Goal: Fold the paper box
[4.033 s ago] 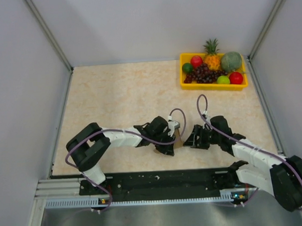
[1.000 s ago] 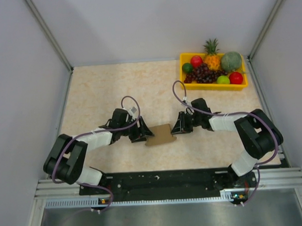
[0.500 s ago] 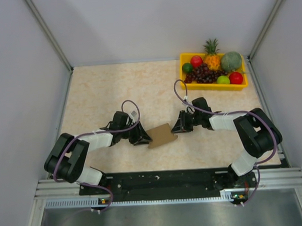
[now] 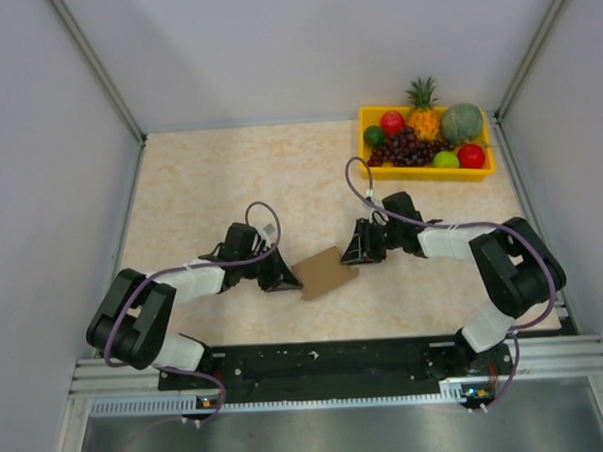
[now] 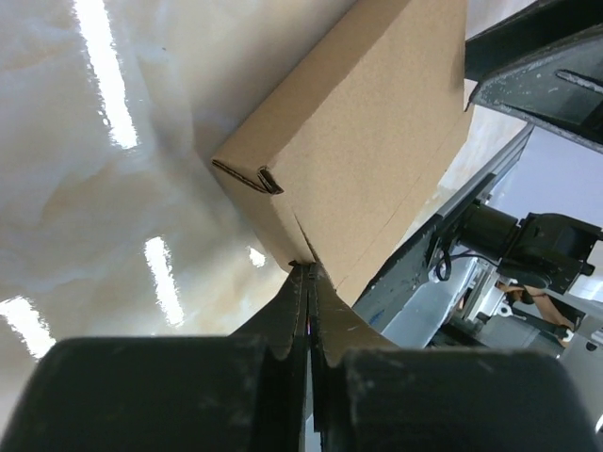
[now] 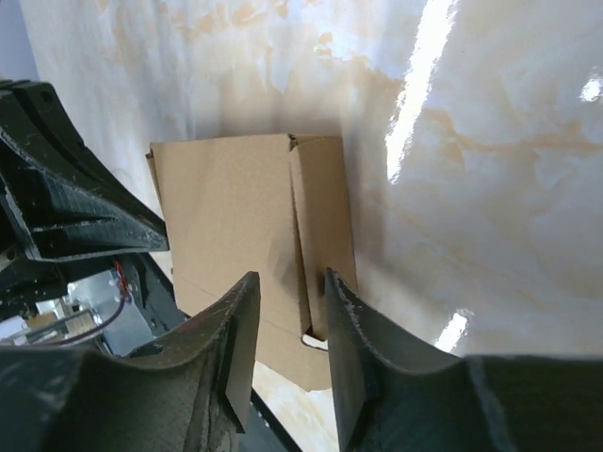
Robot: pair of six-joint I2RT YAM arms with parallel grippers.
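We list:

- Bench [image 4: 209, 170]: marbled top.
- Fruit tray [image 4: 426, 174]: far right corner, well apart from the work.
- Paper box [image 4: 327, 272]: folded and lying skew near the middle of the near edge, between both arms.
- Left gripper [image 4: 289, 281]: jaws clenched empty, tips butted against the box's end, we judge as a stop.
- Right gripper [image 4: 349, 255]: jaws parted astride the opposite end, likely to press it home.

No legible text, labels, numbers anywhere in view

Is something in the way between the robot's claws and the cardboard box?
Nothing visible. The left gripper and the right gripper are right at the paper box, one at each end. The fruit tray sits far back.
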